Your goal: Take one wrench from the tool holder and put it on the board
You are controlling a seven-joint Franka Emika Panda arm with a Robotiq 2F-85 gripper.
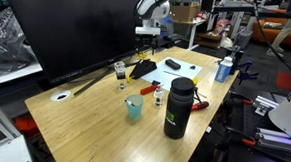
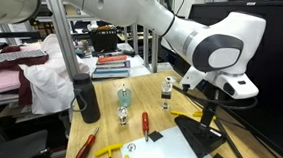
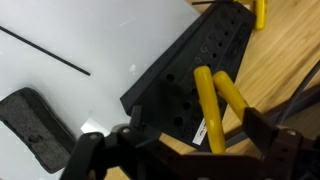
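gripper (image 3: pixel 180 146) jaws spread wide, nothing gripped, hung over tool holder (image 3: pixel 195 60), yellow wrenches (image 3: pixel 206 100) slotted in, board (image 3: pixel 100 40) right beside

In the wrist view the blurred claw (image 3: pixel 180 152) is cut off at 6 o'clock, and a yellow wrench (image 3: pixel 260 10) at 1 o'clock.

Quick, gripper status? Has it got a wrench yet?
Gripper: open, holding nothing; jaws spread above the yellow wrenches in the tool holder.
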